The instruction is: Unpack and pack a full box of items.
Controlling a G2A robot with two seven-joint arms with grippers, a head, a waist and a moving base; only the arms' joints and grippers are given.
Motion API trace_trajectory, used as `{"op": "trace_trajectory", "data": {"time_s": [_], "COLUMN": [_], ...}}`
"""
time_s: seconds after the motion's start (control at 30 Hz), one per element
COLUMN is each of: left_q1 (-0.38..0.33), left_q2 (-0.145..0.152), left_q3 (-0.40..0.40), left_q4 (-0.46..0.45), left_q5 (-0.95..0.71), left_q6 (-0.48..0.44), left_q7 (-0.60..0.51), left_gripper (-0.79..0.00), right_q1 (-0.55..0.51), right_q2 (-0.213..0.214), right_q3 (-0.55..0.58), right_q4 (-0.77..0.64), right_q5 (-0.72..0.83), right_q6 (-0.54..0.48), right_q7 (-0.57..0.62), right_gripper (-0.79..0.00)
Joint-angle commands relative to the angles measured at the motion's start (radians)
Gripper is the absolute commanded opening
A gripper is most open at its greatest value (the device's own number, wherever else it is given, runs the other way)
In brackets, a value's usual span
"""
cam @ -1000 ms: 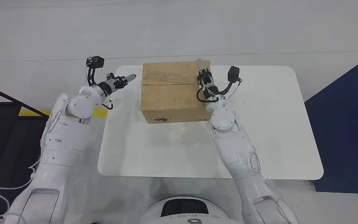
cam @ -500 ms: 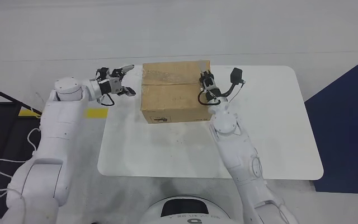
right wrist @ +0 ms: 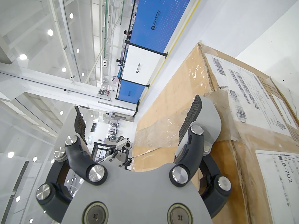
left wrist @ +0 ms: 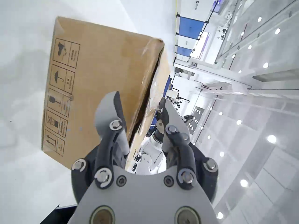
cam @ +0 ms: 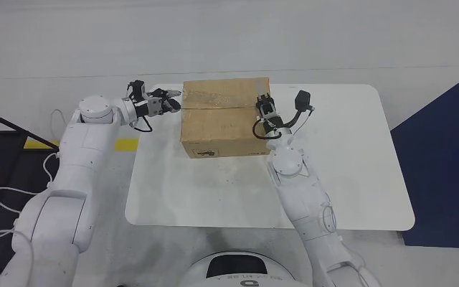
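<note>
Top view: left pincer [cam: 173, 101] has moved in since 0.5 s ago and now sits just beside the left edge of the cardboard box [cam: 222, 118], jaws about half open, gripping nothing. Right pincer [cam: 263, 101] has barely shifted; it is spread and also empty at the box's right top edge. Box unchanged, upper middle of frame, at the far edge of the white bench [cam: 344, 165].

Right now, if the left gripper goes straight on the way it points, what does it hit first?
Most likely the cardboard box. The open left gripper is aimed at the top edge of the box's end face, with one jaw level with that face and the other above the lid. Depth is unclear.
</note>
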Motion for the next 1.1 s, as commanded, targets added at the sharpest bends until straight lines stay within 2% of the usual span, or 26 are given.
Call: {"op": "trace_trajectory", "data": {"time_s": [0.0, 0.13, 0.57, 1.07], "left_q1": [-0.008, -0.019, -0.009, 0.138], "left_q2": [-0.002, -0.003, 0.022, 0.074], "left_q3": [0.004, 0.010, -0.012, -0.088], "left_q4": [0.006, 0.014, -0.027, -0.220], "left_q5": [0.003, 0.019, 0.066, 0.080], "left_q6": [-0.014, -0.056, -0.178, -0.111], "left_q7": [0.002, 0.017, 0.019, 0.006], "left_gripper": [-0.646, -0.785, -0.785, -0.785], "right_q1": [0.001, 0.001, -0.005, -0.016], "right_q2": [0.000, -0.001, -0.001, -0.002], "right_q3": [-0.005, -0.015, -0.041, -0.065], "right_q4": [-0.001, -0.006, -0.040, -0.060], "right_q5": [-0.001, -0.003, -0.026, -0.071], "right_q6": [0.002, 0.007, 0.021, 0.006], "right_q7": [-0.002, -0.007, -0.038, -0.106], "right_gripper": [0.000, 0.000, 0.000, 0.000]}}
